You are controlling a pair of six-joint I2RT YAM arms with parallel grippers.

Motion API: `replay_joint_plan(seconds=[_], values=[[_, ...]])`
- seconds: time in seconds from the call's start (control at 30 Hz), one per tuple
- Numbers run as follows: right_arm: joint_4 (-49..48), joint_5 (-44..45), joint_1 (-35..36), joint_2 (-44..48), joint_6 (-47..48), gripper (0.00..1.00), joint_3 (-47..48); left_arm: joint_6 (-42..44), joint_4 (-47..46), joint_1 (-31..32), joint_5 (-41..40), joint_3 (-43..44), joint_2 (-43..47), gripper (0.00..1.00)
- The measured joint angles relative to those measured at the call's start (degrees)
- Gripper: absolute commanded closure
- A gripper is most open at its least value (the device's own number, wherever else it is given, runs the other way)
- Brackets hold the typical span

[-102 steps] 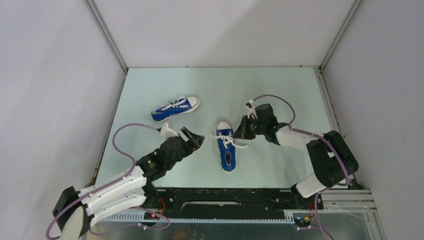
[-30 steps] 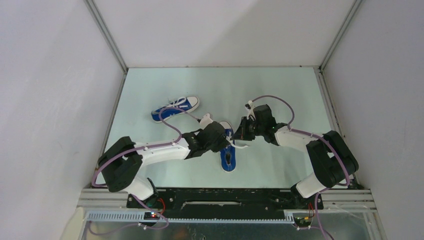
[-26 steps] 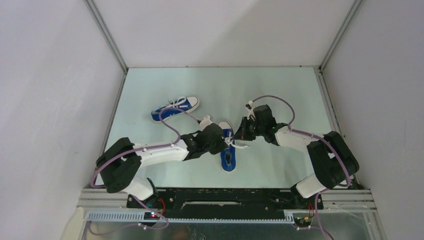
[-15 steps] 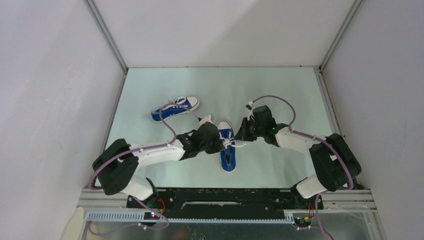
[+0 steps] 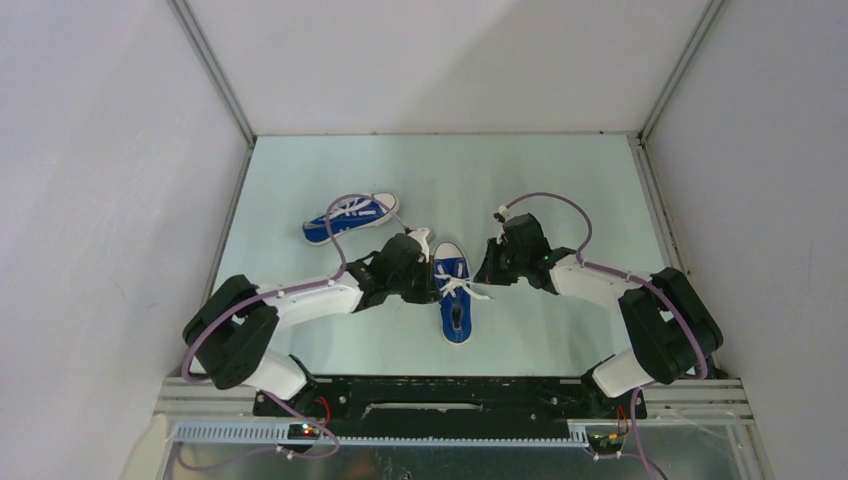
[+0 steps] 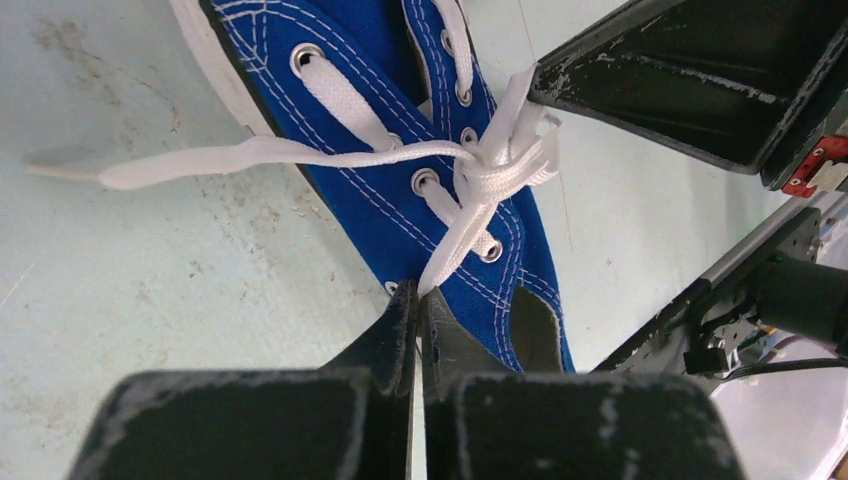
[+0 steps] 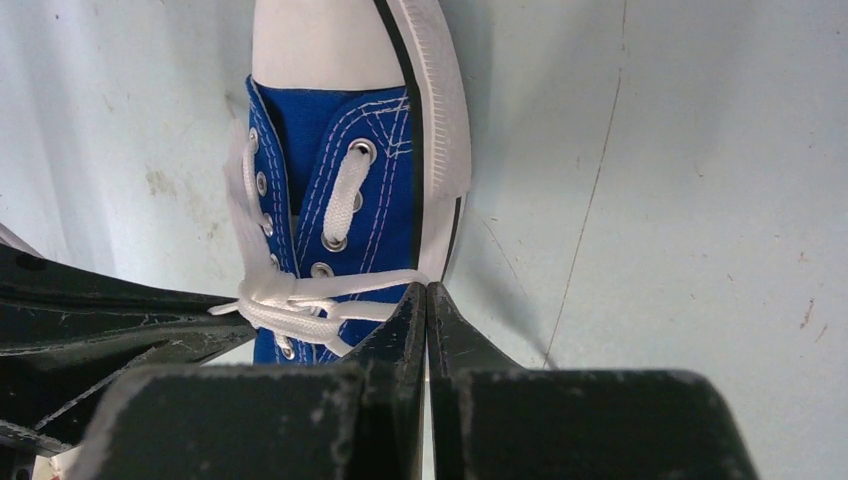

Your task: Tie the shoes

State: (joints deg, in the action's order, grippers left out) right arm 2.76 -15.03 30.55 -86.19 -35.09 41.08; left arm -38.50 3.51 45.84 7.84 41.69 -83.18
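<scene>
**Near shoe** (image 5: 457, 303). It lies sole down near the middle of the table (image 5: 560, 180), between my two grippers. Its long axis runs near to far, with the white toe cap pointing far and the heel opening pointing near.

**Lace** (image 6: 350, 152). The white strands cross in a loose knot (image 6: 492, 168) above the eyelets, about midway along the shoe. One free end trails over the shoe's sole edge and rests flat on the table.

**Left gripper** (image 6: 419, 300). I have it on the left side of the near shoe, low over the table. The fingers are pressed together with no gap, and a strand of the lace runs from the knot straight down into their tips.

**Right gripper** (image 7: 427, 292). I have it on the right side of the same shoe, just off the white sole edge. Here too the fingers are pinched together, and a strand stretches from the knot across the blue canvas to their tips. The two grippers face each other across the shoe.

**Far shoe** (image 5: 350, 218). It lies farther away and to the left, well apart from the near shoe. Its long axis runs roughly left to right, with the toe cap pointing right and slightly far and the heel pointing left.
</scene>
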Motion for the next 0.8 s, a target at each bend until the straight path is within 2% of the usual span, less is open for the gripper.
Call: replay_joint_plan(seconds=[0.3,0.8], values=[[1.86,3.54,0.09,0.17,0.42,1.0,0.0,4.28,-0.44,-1.31,1.33,0.09,-2.21,1.0],[2.67,10.01,3.08,2.36,1.51,1.0,0.0,7.82,1.77,-2.86,-1.66,0.09,-4.07,1.0]])
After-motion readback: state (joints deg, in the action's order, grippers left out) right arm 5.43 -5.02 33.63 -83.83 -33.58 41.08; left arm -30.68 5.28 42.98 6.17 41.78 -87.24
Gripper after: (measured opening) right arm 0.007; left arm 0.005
